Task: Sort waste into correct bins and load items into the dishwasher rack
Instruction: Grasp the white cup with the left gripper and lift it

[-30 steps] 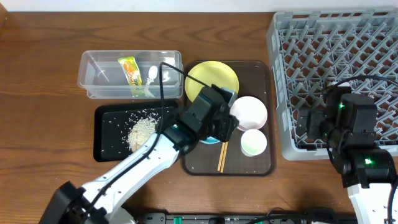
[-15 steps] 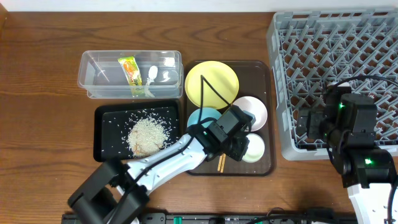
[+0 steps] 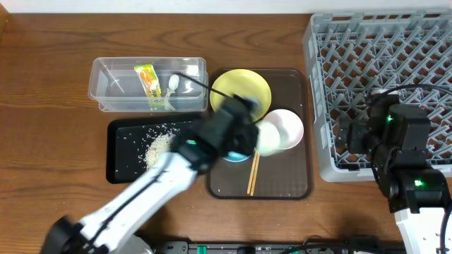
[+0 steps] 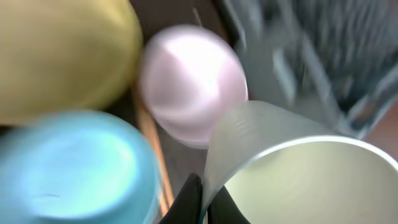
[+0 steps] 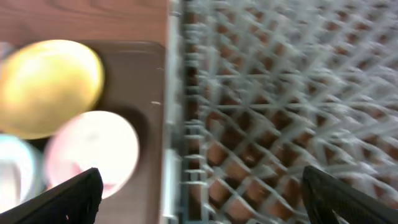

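The left arm (image 3: 169, 176) stretches diagonally across the tray (image 3: 282, 180), and the left pincer (image 4: 204, 199) pinches the cup (image 4: 298, 180) by its rim. The right arm (image 3: 409, 176) bends over the rack (image 3: 381, 63) corner, with the right pincer (image 5: 199, 186) spread wide.

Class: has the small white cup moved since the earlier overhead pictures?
Yes. The small white cup left the lower right corner of the brown tray, towards the yellow plate.
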Controlling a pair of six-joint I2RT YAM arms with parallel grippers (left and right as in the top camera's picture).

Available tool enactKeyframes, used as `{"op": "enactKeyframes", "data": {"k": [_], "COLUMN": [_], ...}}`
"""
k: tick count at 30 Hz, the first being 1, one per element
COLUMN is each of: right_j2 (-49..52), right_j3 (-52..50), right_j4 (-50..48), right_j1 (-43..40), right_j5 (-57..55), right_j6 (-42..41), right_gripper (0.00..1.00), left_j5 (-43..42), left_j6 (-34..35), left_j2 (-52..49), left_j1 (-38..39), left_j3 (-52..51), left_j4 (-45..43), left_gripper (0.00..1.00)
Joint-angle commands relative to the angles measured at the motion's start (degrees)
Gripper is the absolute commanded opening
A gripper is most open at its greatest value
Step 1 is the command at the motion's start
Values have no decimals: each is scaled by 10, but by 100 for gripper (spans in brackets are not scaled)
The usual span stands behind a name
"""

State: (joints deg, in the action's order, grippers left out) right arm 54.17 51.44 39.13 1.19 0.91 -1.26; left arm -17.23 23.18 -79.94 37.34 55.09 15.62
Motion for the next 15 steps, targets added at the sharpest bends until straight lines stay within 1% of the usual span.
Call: {"op": "enactKeyframes", "data": {"k": [1,3,6,8,10,12,15], "right_j2": [17,37,77,108,142,172,210], "right_j3": [10,10,10,10,10,10,10], "right_j4": [-8,-12,-25,-40,-68,-107,-174], "right_j1": [-4,-4,-3,-2,1,1,4], "right_j5": [169,261,414,501,580,649,720], "right_j6": [-10,-4,39,60,76,82,81], "right_gripper": [97,95,89,88,89,90,90], "left_j5": [-76,-170,-336,-446,-531,-573,-592], "left_j6": [95,138,201,234,281,322,333], "left_j2": [20,10,-23,-50,-79,-99,-112], "left_j1": [-93,-145,-200,-218,-224,-223,-214], "left_j3": [7,7,7,7,7,7,7], "left_j4": [-30,-65,-131,-192,-254,-288,-297], "left_gripper": [6,6,6,6,6,7,6]}}
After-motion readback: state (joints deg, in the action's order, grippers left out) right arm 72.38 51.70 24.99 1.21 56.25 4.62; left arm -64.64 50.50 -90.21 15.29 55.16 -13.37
